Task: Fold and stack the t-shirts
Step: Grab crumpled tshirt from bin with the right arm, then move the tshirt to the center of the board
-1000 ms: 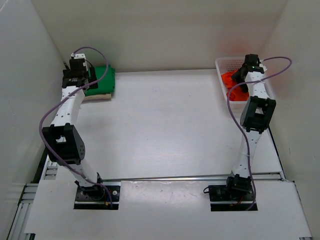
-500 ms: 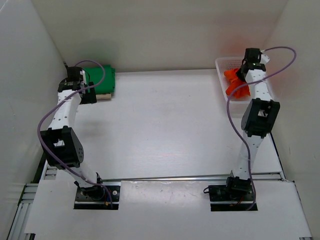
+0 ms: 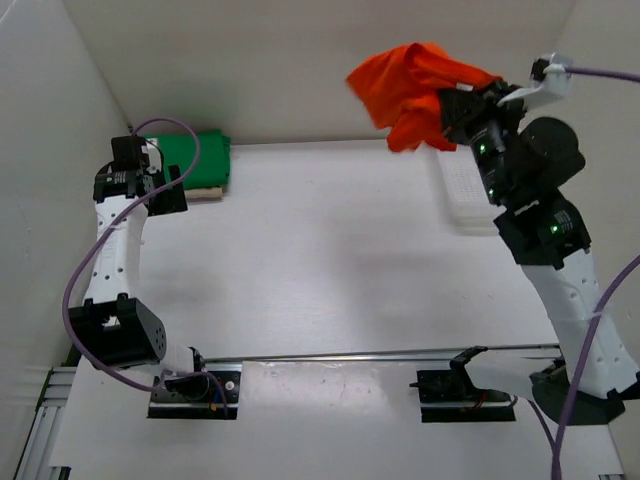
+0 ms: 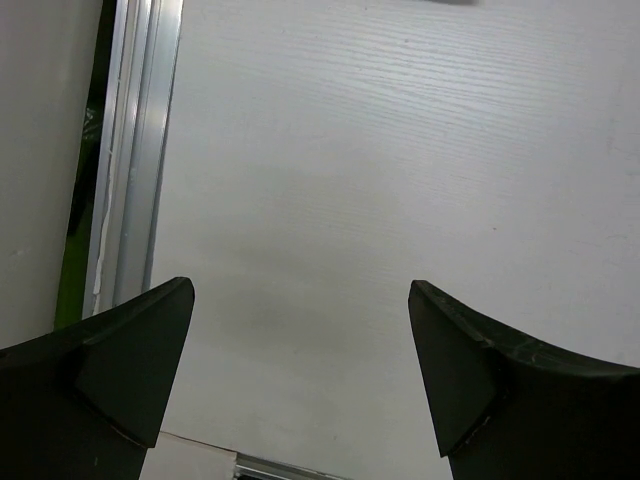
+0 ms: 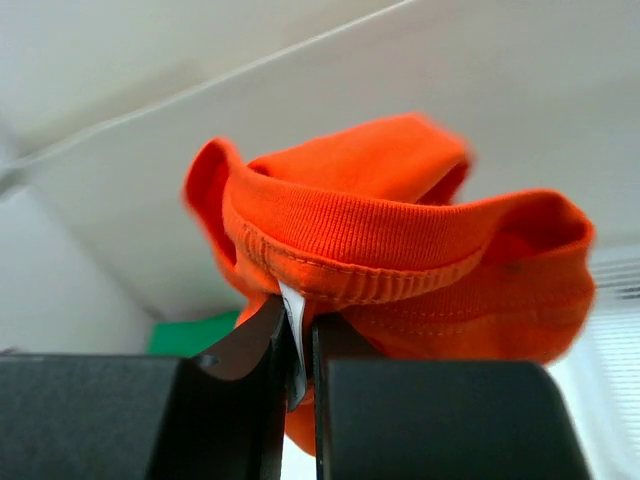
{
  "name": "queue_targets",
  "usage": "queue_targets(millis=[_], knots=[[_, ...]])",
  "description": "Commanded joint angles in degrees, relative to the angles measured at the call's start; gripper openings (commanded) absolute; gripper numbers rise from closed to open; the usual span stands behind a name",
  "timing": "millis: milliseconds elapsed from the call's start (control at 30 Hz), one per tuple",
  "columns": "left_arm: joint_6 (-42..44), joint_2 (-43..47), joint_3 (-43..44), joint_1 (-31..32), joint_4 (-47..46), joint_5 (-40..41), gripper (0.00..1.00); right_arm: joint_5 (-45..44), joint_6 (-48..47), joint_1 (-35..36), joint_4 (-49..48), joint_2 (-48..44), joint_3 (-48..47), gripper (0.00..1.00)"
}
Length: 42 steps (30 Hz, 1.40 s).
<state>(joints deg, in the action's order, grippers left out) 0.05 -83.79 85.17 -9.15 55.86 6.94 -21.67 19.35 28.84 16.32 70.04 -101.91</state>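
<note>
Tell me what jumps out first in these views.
The bright orange-red t-shirt grabs the eye, bunched and dangling high over the far right of the table, pinched at its ribbed edge by the right claw. Next, the folded green t-shirt at the far left corner, with the open left claw nearby.

orange-red tee point(image 3: 415, 85), green tee point(image 3: 215, 160), white lattice basket point(image 3: 465, 195), white table point(image 3: 320, 260), purple cables point(image 3: 600, 72), blk fingers point(image 4: 110, 370)
</note>
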Motion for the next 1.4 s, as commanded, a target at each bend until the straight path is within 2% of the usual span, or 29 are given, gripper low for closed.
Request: queue_targets(millis=[0,33,100,133,167,200,267,300,333,367,400,467,500,600,667,767,967,1000,1067,1100,1167,1200,1233,1300,1367], knots=[[-0.1,3.1,-0.8,0.1,1.2,-3.2,0.99,-2.2,8.7,5.9,-0.6,0.8,11.8,0.0],[-0.1,3.1,-0.8,0.1,1.7,-3.2,0.99,-2.2,15.4,8.2,-0.6,0.8,14.1,0.07],[-0.1,2.6,-0.8,0.1,2.3,-3.2,0.99,-1.3,22.5,9.8,0.1,2.7,17.7,0.17],[-0.1,1.4,0.0,0.1,3.6,-3.2,0.99,0.9,24.7,9.8,0.6,6.4,18.7,0.26],[-0.1,0.6,1.3,0.6,4.6,-3.2,0.99,3.3,27.0,9.8,2.0,8.9,18.7,0.45],[-0.1,-0.3,1.9,0.6,5.5,-2.5,0.99,5.4,28.0,9.8,4.0,11.8,17.2,0.53],[-0.1,-2.4,2.5,3.1,7.6,-1.1,0.99,12.8,26.5,7.4,12.3,22.6,8.4,0.69],[-0.1,-2.4,2.0,3.8,7.6,-1.1,0.99,16.3,25.7,5.8,17.1,26.9,3.3,0.7],[-0.1,-3.1,1.4,4.5,7.6,-1.1,0.99,18.4,25.0,5.8,28.1,34.4,-1.9,0.71],[-0.1,-3.1,0.5,6.1,7.6,-1.1,0.99,18.4,22.9,5.8,31.8,36.8,-7.5,0.72],[-0.1,-3.1,-1.9,7.2,7.6,-1.8,0.99,18.4,22.0,5.8,33.5,38.1,-6.8,0.72],[-0.1,-2.5,-5.3,9.7,6.6,-4.0,0.99,16.5,21.3,6.3,29.5,35.0,0.6,0.74],[-0.1,-2.0,-9.4,13.1,5.9,-4.7,0.99,16.5,20.7,6.3,26.8,31.2,10.1,0.74],[-0.1,-2.7,-14.5,20.4,2.6,-5.5,0.99,19.6,21.3,3.7,19.2,26.8,20.5,0.72],[-0.1,-4.9,-18.1,23.0,-1.7,-4.8,0.99,24.1,20.7,3.2,15.4,26.3,25.9,0.72],[-0.1,-9.0,-17.7,26.2,-4.5,-2.9,0.99,27.2,18.4,3.2,12.7,27.3,26.8,0.72],[-0.1,-20.5,-13.9,28.2,-4.5,-7.5,0.99,32.9,19.8,2.6,10.8,37.9,23.6,0.71],[-0.1,-22.5,-13.9,28.7,-5.1,-7.5,0.96,33.8,19.8,2.6,10.2,39.1,23.1,0.71],[-0.1,-23.3,-13.3,28.7,-5.1,-5.9,0.77,35.3,21.1,2.1,10.2,42.6,20.8,0.69],[-0.1,-23.3,-13.3,28.7,-5.1,-5.9,0.56,36.1,21.1,2.1,9.7,43.6,19.9,0.67],[-0.1,-22.3,-13.3,27.4,-5.1,-5.9,0.36,37.8,21.1,2.1,8.5,45.5,18.4,0.51],[-0.1,-20.9,-13.3,27.4,-5.1,-5.9,0.2,38.4,21.1,2.1,7.8,45.5,17.8,0.44],[-0.1,-20.3,-13.3,26.1,-5.1,-5.4,0.1,38.4,21.1,2.1,7.8,46.3,17.8,0.23],[-0.1,-18.4,-13.3,25.1,-5.1,-0.8,0.1,39.4,21.1,1.5,7.8,46.9,17.8,0.02],[-0.1,-16.9,-12.1,22.6,-5.1,3.6,0.1,39.4,21.1,-0.4,7.8,44.2,19.9,0.0]])
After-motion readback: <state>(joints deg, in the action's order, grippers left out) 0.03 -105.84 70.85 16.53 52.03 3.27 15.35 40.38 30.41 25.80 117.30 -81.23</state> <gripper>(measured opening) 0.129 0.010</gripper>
